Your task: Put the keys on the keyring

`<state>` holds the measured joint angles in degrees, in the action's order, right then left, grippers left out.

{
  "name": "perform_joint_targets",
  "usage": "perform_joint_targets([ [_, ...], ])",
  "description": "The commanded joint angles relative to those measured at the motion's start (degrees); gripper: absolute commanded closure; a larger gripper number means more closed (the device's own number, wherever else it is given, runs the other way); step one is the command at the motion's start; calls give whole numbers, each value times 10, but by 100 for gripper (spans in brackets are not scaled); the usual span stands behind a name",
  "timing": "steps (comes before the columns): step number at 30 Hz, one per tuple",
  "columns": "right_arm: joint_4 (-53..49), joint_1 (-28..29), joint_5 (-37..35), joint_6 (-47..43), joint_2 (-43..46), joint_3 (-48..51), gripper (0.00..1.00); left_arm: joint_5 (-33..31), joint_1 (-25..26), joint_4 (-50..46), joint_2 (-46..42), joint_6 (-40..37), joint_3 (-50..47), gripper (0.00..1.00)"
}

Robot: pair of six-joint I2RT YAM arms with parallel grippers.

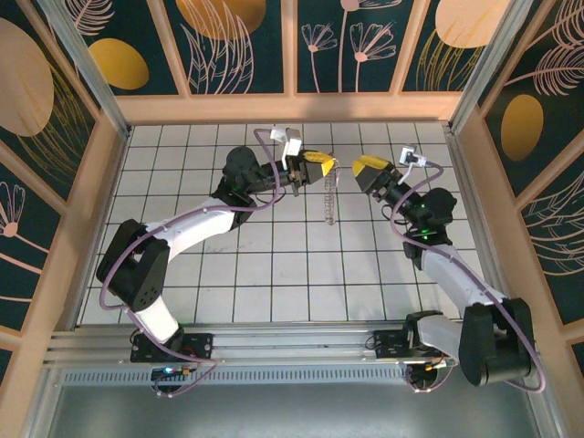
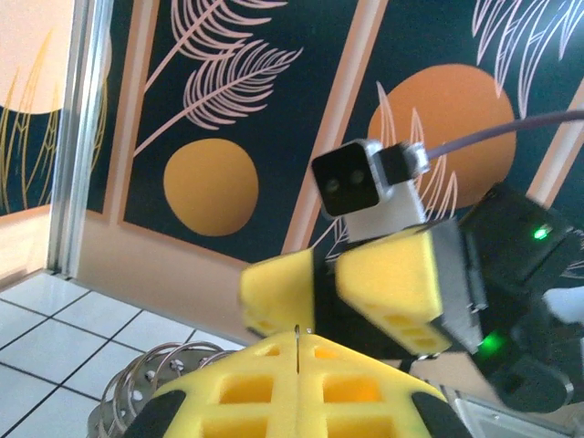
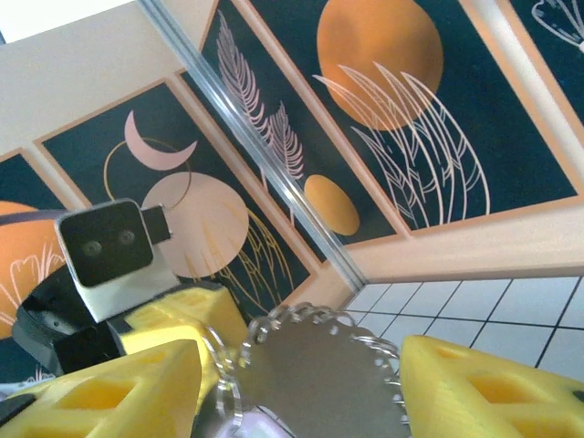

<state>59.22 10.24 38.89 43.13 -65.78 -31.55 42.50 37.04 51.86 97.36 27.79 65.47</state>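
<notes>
Tiled table (image 1: 274, 274): keyring (image 1: 328, 203) hangs between both arms

Floral panels wall the white tiles. At upper centre of the overhead view, the left gripper (image 1: 324, 169), fingers pressed together, pinches the coiled keyring, which dangles below it. The right gripper (image 1: 360, 167) faces it, fingers (image 3: 493, 392) spread but still short of the ring. A mauve blur at the bottom edge of the right wrist view may be the key (image 3: 260, 427). With those jaws apart, it could slip off the swaying loop.
</notes>
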Motion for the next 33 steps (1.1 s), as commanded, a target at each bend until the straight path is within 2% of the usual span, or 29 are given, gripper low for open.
perform_joint_targets([
  [1,119,11,21,27,-22,6,40,16,-6,98,5,56,-5,100],
  [7,149,38,10,17,-38,4,42,24,-6,131,28,90,-4,100],
  [20,168,66,9,18,-71,-13,46,25,-6,153,38,111,-3,100],
  [29,178,72,9,24,-87,-25,58,28,-6,159,40,118,-5,100],
  [33,183,76,10,27,-94,-30,68,29,-6,162,39,119,-8,100],
])
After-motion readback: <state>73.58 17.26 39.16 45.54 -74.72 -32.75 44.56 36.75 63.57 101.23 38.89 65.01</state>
